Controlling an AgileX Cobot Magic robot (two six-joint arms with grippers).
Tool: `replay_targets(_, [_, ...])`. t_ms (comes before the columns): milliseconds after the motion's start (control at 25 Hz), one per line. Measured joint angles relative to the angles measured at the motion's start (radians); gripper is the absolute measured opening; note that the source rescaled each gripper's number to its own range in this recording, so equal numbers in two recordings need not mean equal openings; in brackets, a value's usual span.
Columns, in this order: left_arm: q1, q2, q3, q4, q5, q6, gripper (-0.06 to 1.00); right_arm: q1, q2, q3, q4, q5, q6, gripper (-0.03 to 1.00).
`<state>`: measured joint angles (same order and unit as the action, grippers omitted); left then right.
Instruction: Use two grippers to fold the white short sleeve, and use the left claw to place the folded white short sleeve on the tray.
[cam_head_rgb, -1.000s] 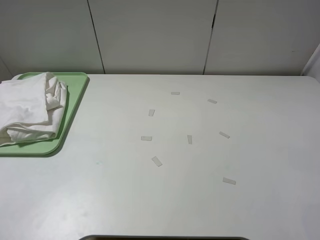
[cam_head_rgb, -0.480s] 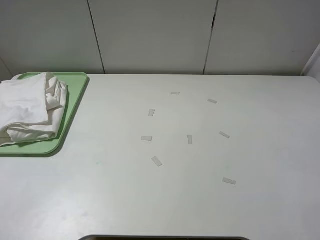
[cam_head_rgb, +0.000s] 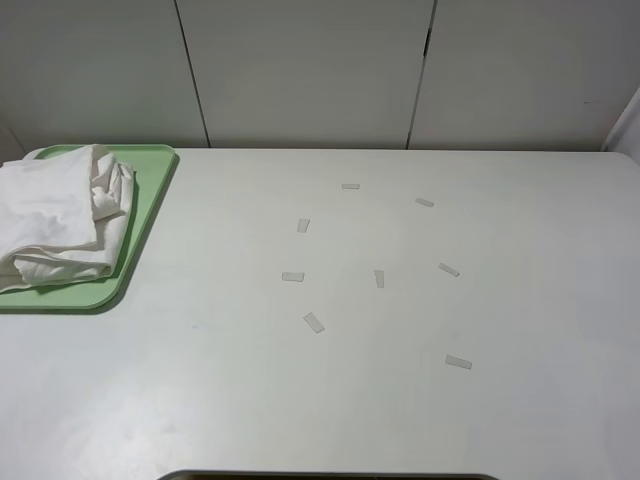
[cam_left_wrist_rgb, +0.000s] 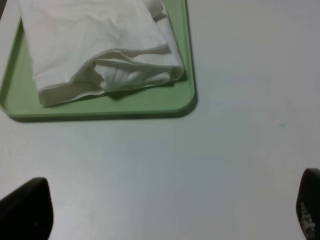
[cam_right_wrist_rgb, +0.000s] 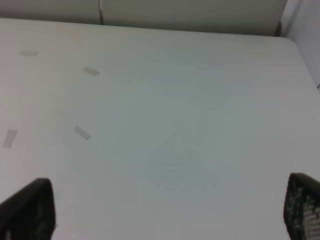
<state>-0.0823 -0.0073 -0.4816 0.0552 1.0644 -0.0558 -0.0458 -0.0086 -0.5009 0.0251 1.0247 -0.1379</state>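
Plainly, the white short sleeve (cam_head_rgb: 55, 220) lies folded in a soft, wrinkled bundle on the tray (cam_head_rgb: 150, 200), covering most of it and leaving a green strip bare along the tray's near edge and the side facing the table's middle. The overhead view cuts off the tray's outer end, so I cannot tell whether the cloth spills past the rim there.

The left gripper (cam_left_wrist_rgb: 160, 210) hangs over bare table just beside the tray's near edge, its fingers spread wide at the picture's corners, with nothing between them. The right gripper (cam_right_wrist_rgb: 160, 210) is well apart from the tray, over the other half of the table (cam_head_rgb: 400, 400), equally wide and empty.

By my reading the placing step is done and both arms are clear of the work, so the task looks finished; nothing calls for a further move, save perhaps parking the arms.

Away from the tray, small white tape strips (cam_head_rgb: 314, 322) are scattered flat across the table's middle. Nothing stands in the way.
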Motion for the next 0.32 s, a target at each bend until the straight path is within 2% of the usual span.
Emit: replay_targets(320, [0.000,0.000,0.000,0.001,0.000,0.000,0.97,0.000,0.000,0.000,0.000,0.000,0.000,1.00])
